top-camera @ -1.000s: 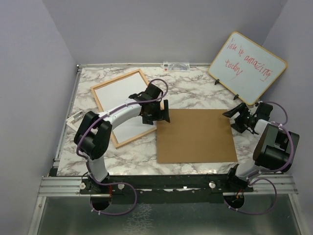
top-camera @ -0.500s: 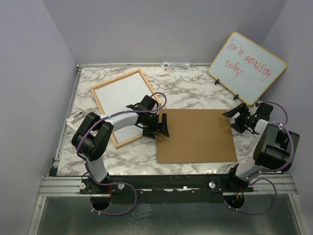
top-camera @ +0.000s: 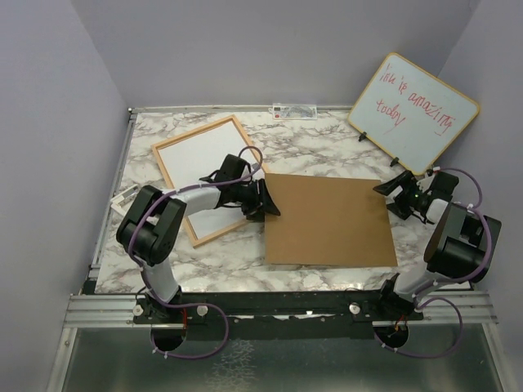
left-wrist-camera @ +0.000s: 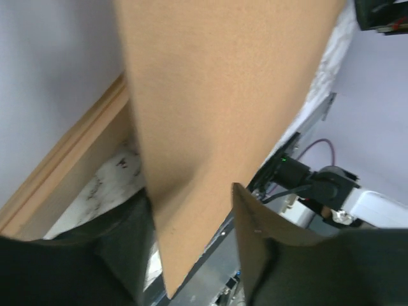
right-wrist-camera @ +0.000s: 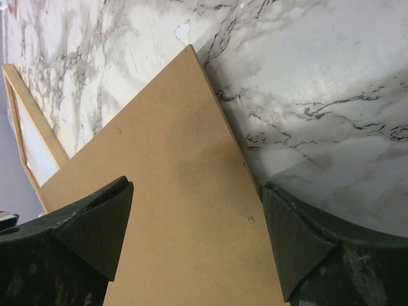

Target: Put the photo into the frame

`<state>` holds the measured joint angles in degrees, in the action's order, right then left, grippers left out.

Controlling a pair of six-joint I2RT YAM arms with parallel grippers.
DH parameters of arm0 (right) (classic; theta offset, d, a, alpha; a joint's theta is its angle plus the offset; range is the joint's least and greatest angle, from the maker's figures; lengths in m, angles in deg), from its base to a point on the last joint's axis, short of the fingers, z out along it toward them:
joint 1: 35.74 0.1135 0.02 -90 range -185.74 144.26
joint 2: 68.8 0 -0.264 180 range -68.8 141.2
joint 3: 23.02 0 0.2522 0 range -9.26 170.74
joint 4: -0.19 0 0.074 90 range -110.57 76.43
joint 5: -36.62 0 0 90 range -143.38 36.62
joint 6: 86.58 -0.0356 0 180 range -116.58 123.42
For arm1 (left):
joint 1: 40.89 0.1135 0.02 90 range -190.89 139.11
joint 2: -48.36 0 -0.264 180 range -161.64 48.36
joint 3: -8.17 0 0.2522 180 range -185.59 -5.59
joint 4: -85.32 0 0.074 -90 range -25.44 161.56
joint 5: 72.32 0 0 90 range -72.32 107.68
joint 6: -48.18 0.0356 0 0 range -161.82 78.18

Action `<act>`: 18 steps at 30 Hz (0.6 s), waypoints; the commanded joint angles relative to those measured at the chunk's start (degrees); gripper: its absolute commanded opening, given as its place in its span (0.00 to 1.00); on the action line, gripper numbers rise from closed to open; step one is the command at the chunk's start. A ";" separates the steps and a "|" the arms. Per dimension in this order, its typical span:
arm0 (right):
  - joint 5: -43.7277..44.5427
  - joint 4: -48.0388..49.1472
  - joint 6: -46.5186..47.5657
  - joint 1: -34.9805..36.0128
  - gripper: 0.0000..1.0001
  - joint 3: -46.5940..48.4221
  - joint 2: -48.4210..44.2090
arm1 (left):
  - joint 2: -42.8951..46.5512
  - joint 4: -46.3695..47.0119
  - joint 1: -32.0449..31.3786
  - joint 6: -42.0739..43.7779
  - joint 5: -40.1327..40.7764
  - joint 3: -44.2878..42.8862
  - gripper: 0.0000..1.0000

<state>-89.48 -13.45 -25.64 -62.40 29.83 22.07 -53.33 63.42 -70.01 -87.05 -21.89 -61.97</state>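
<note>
The frame (top-camera: pixel 173 145), thin light wood round a pale pane, lies at the back left of the marble table; its rail also shows in the left wrist view (left-wrist-camera: pixel 64 169) and the right wrist view (right-wrist-camera: pixel 25 121). The photo is out of view. A plain brown backing board (top-camera: pixel 327 220) lies in the middle. My left gripper (top-camera: pixel 265 200) straddles the board's left edge (left-wrist-camera: pixel 210 95), its jaws partly closed, with a gap left beside one finger (left-wrist-camera: pixel 255 229). My right gripper (top-camera: pixel 396 193) stands open at the board's right edge, the board (right-wrist-camera: pixel 172 204) lying between its fingers.
A wood-edged whiteboard (top-camera: pixel 415 110) with red writing leans on a stand at the back right. A small white object (top-camera: pixel 124 198) sits at the table's left edge and a label strip (top-camera: pixel 294 109) at the back edge. Grey walls close in on three sides.
My left gripper has stayed at the board's left edge and narrowed its jaws. The board's left end has shifted slightly. The right arm barely moved.
</note>
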 commanded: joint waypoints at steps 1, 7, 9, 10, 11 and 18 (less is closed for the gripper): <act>-1.60 -12.91 0.45 1.42 0.87 -4.64 2.82 | 2.72 17.60 -1.59 -10.08 -9.56 -0.96 0.40; 0.24 -15.38 0.66 1.42 0.86 -3.34 -1.34 | 3.16 12.42 0.39 -6.60 -10.00 -5.71 0.05; 2.34 -17.15 0.78 1.35 0.86 -1.78 -3.59 | 3.13 9.56 1.55 -4.90 -10.06 -8.94 0.00; 3.60 -17.87 0.76 1.40 0.86 -0.82 -4.98 | 2.97 7.39 2.36 -3.91 -10.01 -10.90 0.00; 4.96 -18.61 0.63 1.43 0.86 0.19 -6.35 | 2.83 5.16 3.27 -3.10 -10.07 -12.91 0.00; 16.99 -21.62 0.05 6.78 0.86 12.65 -13.65 | 1.89 -6.53 9.05 -1.43 -10.20 -30.29 0.00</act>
<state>-81.13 -31.46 -25.29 -59.51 34.46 12.48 -51.97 62.68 -64.22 -89.83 -32.28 -82.80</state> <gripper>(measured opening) 0.863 0.013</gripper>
